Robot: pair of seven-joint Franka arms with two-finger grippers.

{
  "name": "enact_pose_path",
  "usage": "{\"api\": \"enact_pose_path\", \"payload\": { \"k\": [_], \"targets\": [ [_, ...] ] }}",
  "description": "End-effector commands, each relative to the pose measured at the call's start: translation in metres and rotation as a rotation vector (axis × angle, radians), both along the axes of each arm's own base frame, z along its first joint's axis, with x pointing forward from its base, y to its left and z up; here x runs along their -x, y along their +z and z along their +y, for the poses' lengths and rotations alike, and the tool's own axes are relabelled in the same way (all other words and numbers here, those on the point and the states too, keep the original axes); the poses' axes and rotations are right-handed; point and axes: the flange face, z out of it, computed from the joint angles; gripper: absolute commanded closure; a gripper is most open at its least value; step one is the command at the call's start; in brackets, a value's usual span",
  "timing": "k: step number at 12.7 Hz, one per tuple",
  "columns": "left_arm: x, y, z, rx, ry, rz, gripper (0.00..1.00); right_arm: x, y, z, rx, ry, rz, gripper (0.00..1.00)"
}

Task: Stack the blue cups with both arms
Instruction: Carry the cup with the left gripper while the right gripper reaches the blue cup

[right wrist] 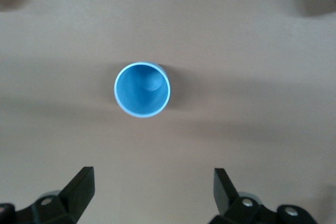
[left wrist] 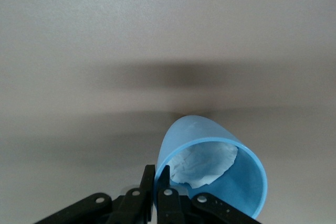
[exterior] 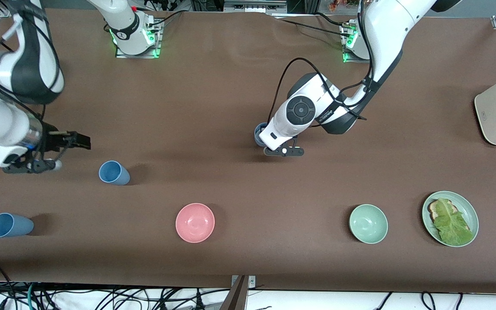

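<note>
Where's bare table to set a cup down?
Open cloth between the pink bowl and pale green bowl. Crowded toward the right arm's end: two blue cups, one under the right gripper.

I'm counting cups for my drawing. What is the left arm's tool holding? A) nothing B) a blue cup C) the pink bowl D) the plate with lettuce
B: in the left wrist view the left tool is pinched shut on the rim of a blue cup, which has something white and crumpled inside.
</note>
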Motion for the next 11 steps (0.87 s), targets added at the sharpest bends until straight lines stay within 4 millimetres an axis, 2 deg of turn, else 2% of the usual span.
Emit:
{"api": "enact_pose_path", "payload": {
  "k": [1, 2, 3, 4, 6, 8, 10, 11],
  "targets": [
    [0.003, 0.001, -0.014, -0.008, 0.001, -0.035, 1.0, -0.01, -0.033, -0.001, -0.008, 0.017, 0.0, 0.0],
    [0.004, 0.001, -0.014, -0.008, 0.001, -0.035, 0.92, -0.011, -0.043, -0.001, -0.008, 0.021, 0.0, 0.0],
    [0.003, 0.002, -0.014, -0.008, 0.004, -0.037, 0.27, -0.013, -0.054, -0.001, -0.007, 0.023, -0.001, 0.0],
    [-0.002, 0.013, -0.008, -0.009, 0.008, -0.047, 0.0, -0.015, -0.067, -0.003, -0.007, 0.034, 0.002, 0.0],
    [0.0, 0.058, -0.003, -0.029, 0.007, -0.072, 0.0, -0.021, -0.089, -0.013, -0.011, 0.065, -0.008, 0.0],
    [-0.009, 0.123, 0.015, -0.086, -0.012, -0.072, 0.0, -0.021, -0.106, -0.023, -0.016, 0.059, 0.001, 0.01],
    [-0.036, 0.185, 0.048, -0.119, -0.041, -0.049, 0.0, -0.022, -0.117, -0.025, -0.017, 0.062, 0.004, 0.06],
    [-0.051, 0.21, 0.075, -0.12, -0.063, -0.037, 0.0, -0.023, -0.12, -0.024, -0.016, 0.062, -0.001, 0.09]
  ]
}}
